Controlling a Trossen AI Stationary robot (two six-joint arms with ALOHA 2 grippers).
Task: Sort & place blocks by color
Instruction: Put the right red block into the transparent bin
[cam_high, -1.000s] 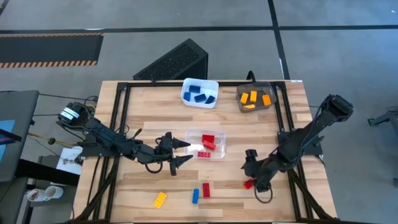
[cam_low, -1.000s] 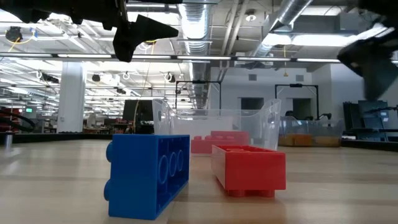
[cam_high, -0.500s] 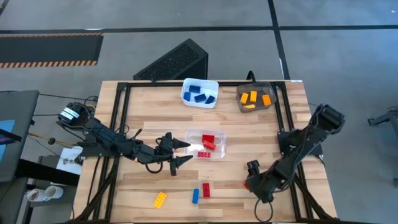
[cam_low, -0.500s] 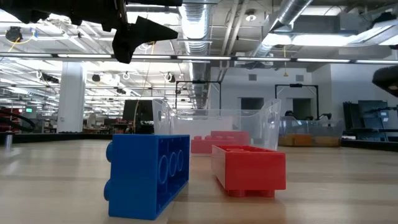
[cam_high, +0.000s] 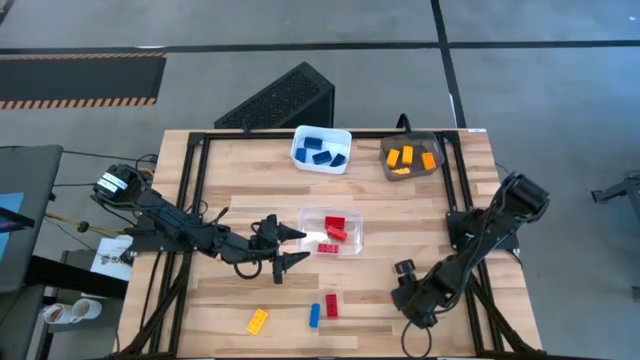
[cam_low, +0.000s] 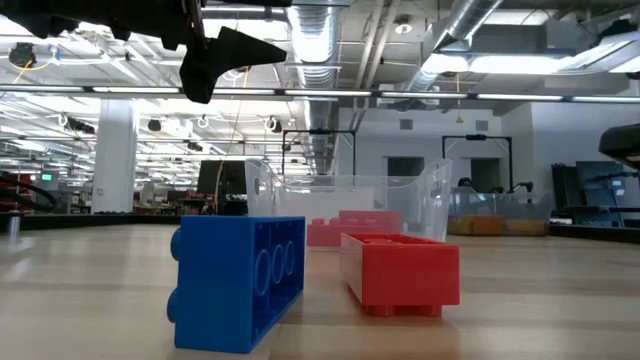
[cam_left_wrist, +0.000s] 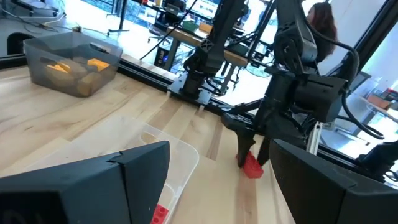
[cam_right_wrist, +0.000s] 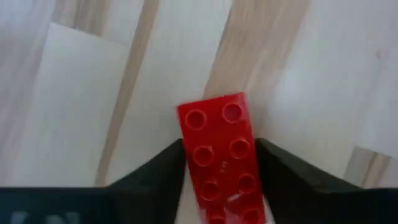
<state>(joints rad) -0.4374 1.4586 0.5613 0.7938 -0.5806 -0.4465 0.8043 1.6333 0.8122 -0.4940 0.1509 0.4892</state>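
Observation:
My right gripper (cam_high: 408, 292) is low over the table's near right part, and its fingers flank a red block (cam_right_wrist: 221, 158) that also shows in the left wrist view as a red block (cam_left_wrist: 252, 167); from above the gripper hides it. My left gripper (cam_high: 290, 247) hangs open above the table, just left of the clear bin (cam_high: 345, 222) holding red blocks. A yellow block (cam_high: 257, 320), a blue block (cam_high: 314, 315) and a red block (cam_high: 331, 305) lie flat near the near edge. My right gripper pinches the red block by its two long sides (cam_right_wrist: 186, 155), one finger (cam_right_wrist: 165, 171) on each side. The fingers come from above, pointing down, and lie across the block. The block rests on the table (cam_left_wrist: 252, 171).
A white bin (cam_high: 321, 150) with blue blocks and a grey bin (cam_high: 408, 158) with orange blocks stand at the far edge. In the low view the blue block (cam_low: 238, 283) and red block (cam_low: 400, 272) stand close before the clear bin (cam_low: 350, 205). Bare wood lies between the clear bin and my right arm.
My right gripper has moved toward the near edge and down over the red block, which showed beside it a second ago and is now covered in the high view. My left arm has kept still.

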